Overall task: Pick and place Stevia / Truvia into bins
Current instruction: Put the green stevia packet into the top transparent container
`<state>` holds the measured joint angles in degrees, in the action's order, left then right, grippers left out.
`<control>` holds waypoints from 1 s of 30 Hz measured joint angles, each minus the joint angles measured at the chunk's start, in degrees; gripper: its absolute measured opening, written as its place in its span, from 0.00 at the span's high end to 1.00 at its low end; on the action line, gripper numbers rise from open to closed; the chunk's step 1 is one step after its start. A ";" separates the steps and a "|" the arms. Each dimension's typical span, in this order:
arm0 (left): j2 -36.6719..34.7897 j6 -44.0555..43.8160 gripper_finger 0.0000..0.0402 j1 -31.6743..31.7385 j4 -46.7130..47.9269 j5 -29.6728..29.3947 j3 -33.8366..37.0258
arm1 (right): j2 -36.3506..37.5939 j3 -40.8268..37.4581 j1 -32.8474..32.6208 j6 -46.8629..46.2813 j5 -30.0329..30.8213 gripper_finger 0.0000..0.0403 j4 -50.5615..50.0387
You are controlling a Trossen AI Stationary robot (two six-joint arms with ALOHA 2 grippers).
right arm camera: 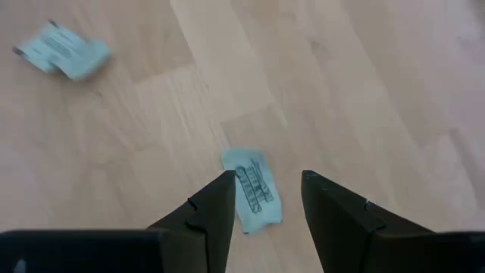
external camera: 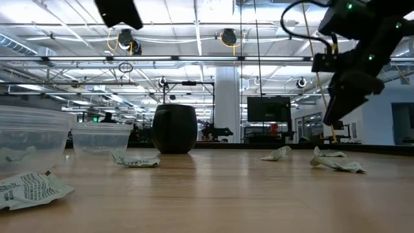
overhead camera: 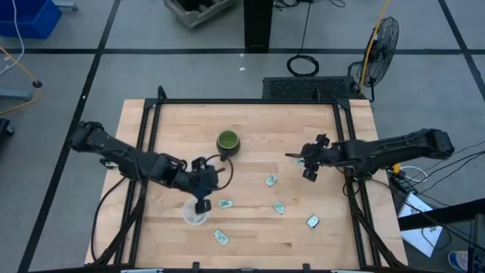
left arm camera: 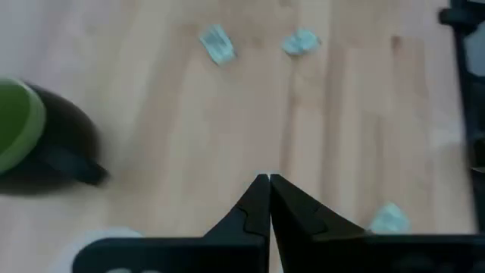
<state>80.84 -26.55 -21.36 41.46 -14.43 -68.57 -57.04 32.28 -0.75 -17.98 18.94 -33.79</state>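
Several pale green and white Stevia packets lie flat on the table [overhead camera: 270,180] [overhead camera: 225,203] [overhead camera: 279,208]. One clear cup [overhead camera: 195,214] stands near the front; the low view shows two cups [external camera: 26,139] [external camera: 100,137], the nearer holding packets. My left gripper [overhead camera: 203,203] [left arm camera: 269,183] is shut with nothing between its fingers and hovers over that cup's far rim. My right gripper [overhead camera: 307,164] [right arm camera: 267,199] is open and raised above a packet [right arm camera: 254,189], one finger on either side, apart from it.
A dark green mug [overhead camera: 227,142] [external camera: 174,128] stands at the table's middle, toward its far side, just beyond the left arm. More packets lie near the front edge [overhead camera: 220,237] [overhead camera: 312,221]. A black frame rail [overhead camera: 347,152] runs along the table's right side.
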 joint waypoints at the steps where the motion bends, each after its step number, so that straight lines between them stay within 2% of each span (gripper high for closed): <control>1: 0.00 1.54 0.94 0.38 -0.16 -1.14 -0.30 | -1.00 -0.65 0.00 0.00 0.04 0.64 1.34; 8: 0.15 8.60 0.79 3.48 -1.00 -5.23 -0.33 | -7.66 -7.91 0.23 0.33 -0.98 0.60 15.32; 14: 0.22 9.93 0.72 5.89 -1.01 -6.20 -0.31 | -10.07 -9.34 2.59 -0.81 -1.07 0.52 17.53; 18: 0.22 9.95 0.71 6.66 -1.01 -6.21 -0.31 | -10.14 -10.21 3.53 -1.56 -1.15 0.52 17.91; 22: 0.22 9.95 0.71 7.19 -1.01 -6.19 -0.31 | -10.12 -11.92 3.80 -4.10 -1.24 0.59 19.04; 30: 0.22 11.76 0.71 7.21 -1.01 -6.19 -0.31 | -9.80 -14.60 3.78 -5.14 -2.35 0.86 27.73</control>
<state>81.06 -14.78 -14.15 40.45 -20.62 -68.88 -66.84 17.68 3.03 -23.12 16.59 -6.06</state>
